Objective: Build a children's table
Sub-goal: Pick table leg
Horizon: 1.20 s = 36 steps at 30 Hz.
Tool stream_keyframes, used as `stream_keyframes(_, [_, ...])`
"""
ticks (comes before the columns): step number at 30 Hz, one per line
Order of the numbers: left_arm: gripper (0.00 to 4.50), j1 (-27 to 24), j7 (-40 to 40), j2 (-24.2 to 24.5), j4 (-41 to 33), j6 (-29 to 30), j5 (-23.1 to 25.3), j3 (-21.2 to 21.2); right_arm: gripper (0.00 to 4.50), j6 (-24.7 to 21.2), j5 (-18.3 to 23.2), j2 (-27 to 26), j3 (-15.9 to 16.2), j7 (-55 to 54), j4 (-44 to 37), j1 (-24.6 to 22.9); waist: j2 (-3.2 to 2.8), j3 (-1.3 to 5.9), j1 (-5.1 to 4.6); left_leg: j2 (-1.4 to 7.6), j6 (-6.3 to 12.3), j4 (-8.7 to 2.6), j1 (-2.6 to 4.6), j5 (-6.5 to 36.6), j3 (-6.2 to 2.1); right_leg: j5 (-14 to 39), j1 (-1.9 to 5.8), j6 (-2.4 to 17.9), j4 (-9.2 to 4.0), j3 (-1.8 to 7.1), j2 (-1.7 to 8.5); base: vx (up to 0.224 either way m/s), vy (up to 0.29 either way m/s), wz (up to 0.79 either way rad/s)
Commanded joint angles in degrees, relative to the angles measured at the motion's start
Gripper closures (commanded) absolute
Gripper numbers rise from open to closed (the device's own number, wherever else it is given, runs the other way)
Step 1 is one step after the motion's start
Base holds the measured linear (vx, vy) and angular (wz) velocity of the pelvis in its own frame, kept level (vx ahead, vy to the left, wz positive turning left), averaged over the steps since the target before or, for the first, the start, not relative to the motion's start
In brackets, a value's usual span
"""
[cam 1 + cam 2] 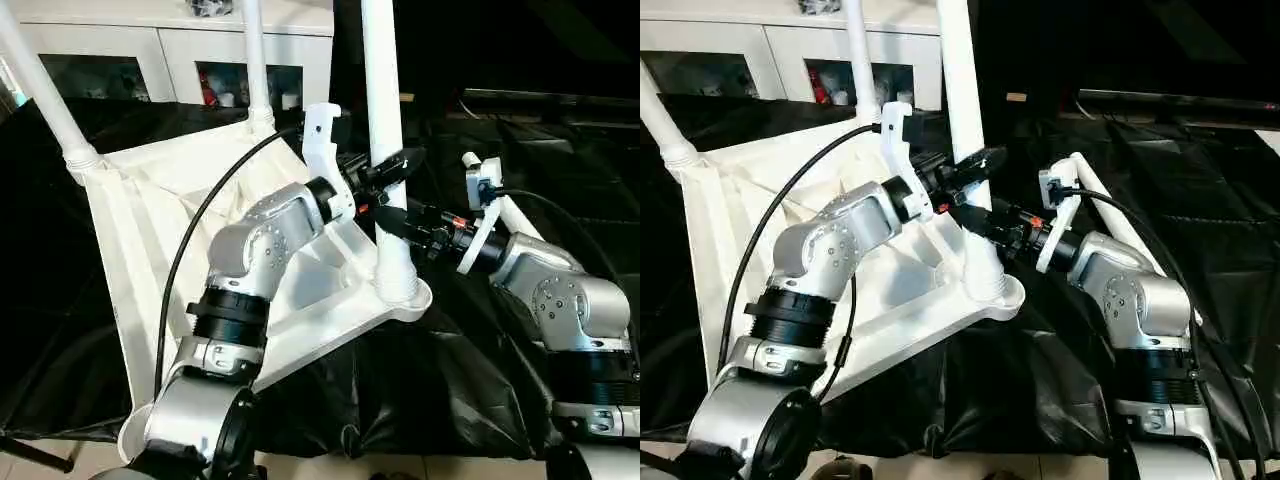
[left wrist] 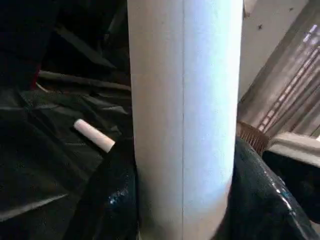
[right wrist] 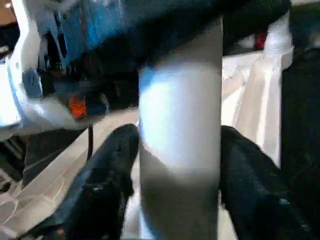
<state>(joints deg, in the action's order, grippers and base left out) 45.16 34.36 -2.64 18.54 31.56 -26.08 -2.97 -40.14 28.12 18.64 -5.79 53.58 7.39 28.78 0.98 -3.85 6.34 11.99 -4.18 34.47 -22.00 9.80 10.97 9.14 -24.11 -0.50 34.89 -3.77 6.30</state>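
We have the large white plastic tabletop [image 1: 200, 200] lying upside down, ribbed underside up, on the black plastic sheeting [image 1: 440, 380], with three long white tapered tubular legs standing in its round corner sockets. Both our grippers are on the nearest of these, the near-corner leg [image 1: 383, 90]: our left gripper [image 1: 392, 168] clasps it higher up, its black fingers [image 2: 112, 200] against either side of the tube, and our right gripper [image 1: 393, 226] clasps it just below, its fingers [image 3: 107, 175] likewise flanking the tube. The near-corner socket [image 1: 398, 285] carries the leg's base. The fourth white leg [image 1: 1110, 205] lies on the sheeting beside our right forearm. We judge the main risk to be a leg that is not fully seated: if we let go too soon, or push off-axis, it could tilt or pop out. Uneven force might also slide the tabletop across the slick sheeting, and our right forearm could knock the loose leg away.
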Motion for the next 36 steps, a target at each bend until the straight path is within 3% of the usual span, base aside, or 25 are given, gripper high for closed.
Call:
stream_keyframes(1, [2.63, -0.2, 3.9, 1.0, -2.5, -1.2, -0.5, 1.1, 1.78, -1.3, 1.0, 2.2, 0.5, 2.4, -0.9, -0.7, 1.06, 4.78, 0.02, 0.58, 2.45, -3.87, 0.71, 8.5, -0.13, 13.6, 3.50, 10.0, -4.14, 1.58, 1.40, 0.000, 0.000, 0.00])
stream_keyframes(2, [2.64, -0.4, 4.9, 1.4, -2.8, -1.1, -0.7, 1.4, 1.57, -1.6, 1.3, 2.9, 0.7, 3.2, -1.2, -0.9, 1.22, 4.80, 0.01, 0.58, 2.61, -3.78, 0.62, 8.1, -0.07, 12.6, 3.58, 10.4, -3.94, 1.63, 1.41, 0.000, 0.000, 0.00])
stream_keyframes(5, [2.64, -0.7, 7.2, 2.4, -3.2, -1.2, -1.3, 2.1, 1.47, -2.1, 1.6, 4.1, 1.2, 4.9, -1.6, -1.2, 1.19, 4.71, 0.02, 0.61, 2.73, -3.76, 0.69, 8.1, -0.02, 12.6, 3.48, 10.8, -3.89, 1.68, 1.40, 0.000, 0.000, 0.00])
stream_keyframes(6, [2.64, -0.7, 10.1, 3.6, -3.8, -0.4, -2.1, 2.9, 1.20, -2.1, 1.5, 5.9, 2.5, 7.4, -2.0, -1.3, 1.23, 4.73, 0.04, 0.57, 2.71, -3.73, 0.73, 8.3, 0.00, 12.9, 3.48, 10.7, -3.96, 1.65, 1.42, 0.000, 0.000, 0.00])
stream_keyframes(11, [2.64, -0.7, 15.9, 6.3, -4.4, 1.5, -2.8, 5.0, 0.81, -2.4, 1.2, 8.6, 5.1, 10.8, -2.2, -0.5, 1.15, 4.71, 0.00, 0.57, 2.42, -3.72, 0.76, 8.5, -0.01, 14.0, 3.50, 10.6, -3.93, 1.69, 1.41, 0.000, 0.000, 0.00])
stream_keyframes(16, [2.64, -0.4, 18.7, 7.1, -4.3, 2.8, -3.5, 5.9, 0.74, -3.2, 1.6, 10.8, 7.9, 15.3, -2.4, 0.5, 0.98, 4.76, -0.13, 0.61, 2.44, -3.63, 0.71, 8.5, -0.04, 12.7, 3.59, 11.5, -3.74, 1.72, 1.43, 0.000, 0.000, 0.00])
stream_keyframes(23, [2.64, 0.4, 19.7, 6.5, -3.7, 3.0, -4.2, 6.4, 0.74, -2.1, 0.5, 12.3, 12.2, 19.2, -2.4, 1.5, 1.25, 4.80, -0.11, 0.69, 2.83, -3.52, 0.76, 8.2, 0.00, 12.2, 3.60, 12.4, -3.63, 1.74, 1.42, 0.000, 0.000, 0.00])
stream_keyframes(27, [2.64, 0.3, 20.3, 6.6, -4.5, 3.7, -4.9, 6.4, 0.74, -1.8, 0.0, 11.8, 13.0, 19.3, -1.5, 1.7, 1.47, 4.83, -0.10, 0.67, 2.83, -3.47, 0.73, 7.9, 0.01, 12.3, 3.64, 12.3, -3.60, 1.72, 1.43, 0.000, 0.000, 0.00])
stream_keyframes(34, [2.64, -0.2, 21.6, 7.0, -5.7, 4.6, -5.6, 6.7, 0.74, -1.5, -0.3, 11.7, 13.7, 19.4, -0.4, 1.9, 1.22, 4.90, -0.07, 0.65, 3.01, -3.41, 0.72, 7.6, 0.00, 11.2, 3.68, 12.9, -3.43, 1.72, 1.37, 0.000, 0.000, 0.00])
stream_keyframes(36, [2.64, -0.2, 21.7, 7.0, -5.8, 4.7, -5.8, 6.7, 1.04, -1.3, -0.4, 11.7, 13.8, 19.3, -0.1, 1.9, 1.25, 4.89, -0.07, 0.66, 2.94, -3.41, 0.79, 7.7, 0.02, 11.3, 3.66, 13.0, -3.46, 1.71, 1.35, 0.000, 0.000, 0.00])
